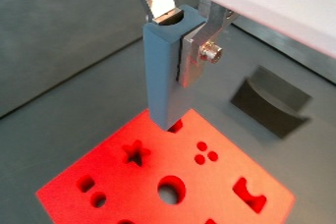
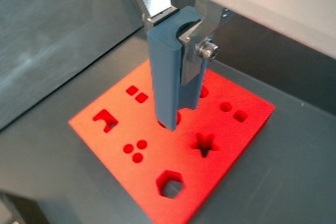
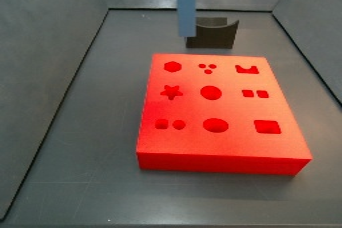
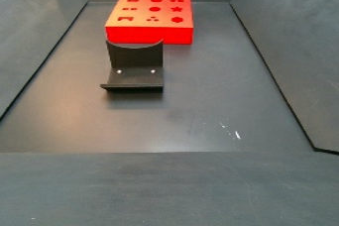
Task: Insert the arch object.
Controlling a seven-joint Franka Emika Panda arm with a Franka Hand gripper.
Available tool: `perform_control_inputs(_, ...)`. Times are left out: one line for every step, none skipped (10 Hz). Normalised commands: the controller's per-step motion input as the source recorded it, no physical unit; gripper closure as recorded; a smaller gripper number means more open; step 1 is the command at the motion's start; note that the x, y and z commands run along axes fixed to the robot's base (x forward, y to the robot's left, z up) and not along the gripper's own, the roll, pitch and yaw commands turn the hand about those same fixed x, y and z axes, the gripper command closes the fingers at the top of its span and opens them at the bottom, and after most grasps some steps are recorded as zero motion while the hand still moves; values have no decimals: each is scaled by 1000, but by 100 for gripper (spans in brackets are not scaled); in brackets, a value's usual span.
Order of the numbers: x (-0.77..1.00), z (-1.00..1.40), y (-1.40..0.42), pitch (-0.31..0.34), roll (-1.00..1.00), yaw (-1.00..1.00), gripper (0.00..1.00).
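Note:
My gripper (image 1: 182,31) is shut on the arch object (image 1: 164,76), a long blue bar with an arch-shaped end, and holds it upright. Both wrist views show it (image 2: 167,81) clamped between the silver fingers (image 2: 197,49). Its lower end hangs above the red block (image 2: 223,140), not touching it. The red block (image 3: 221,112) has several shaped holes in its top, one of them an arch-shaped hole (image 3: 247,69). In a side view only the blue bar (image 3: 187,2) shows, and the gripper is out of frame. The block lies far off in a side view (image 4: 150,17).
The dark fixture (image 3: 211,32) stands on the grey floor just behind the red block, and shows in a side view (image 4: 134,66) and a wrist view (image 1: 273,100). Grey walls enclose the floor on the sides.

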Motion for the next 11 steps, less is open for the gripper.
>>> perform_control_inputs(320, -120, 0, 0, 134, -729, 100)
perform_control_inputs(306, -129, 0, 103, 116, -617, 100)
perform_control_inputs(314, -186, 0, 277, 44, -477, 100)
perform_control_inputs(300, -231, 0, 284, 0, -526, 100)
perform_control_inputs(329, -206, 0, 271, -66, -534, 100)
perform_control_inputs(389, -186, 0, 219, -86, -540, 100)
perform_control_inputs(443, -209, 0, 96, -93, -631, 100)
perform_control_inputs(437, -260, 31, 67, -69, -669, 100)
perform_control_inputs(529, -223, 74, 7, -94, -671, 100)
perform_control_inputs(594, -257, 89, 0, -79, -626, 100)
perform_control_inputs(611, -251, 91, 0, -80, -614, 100)
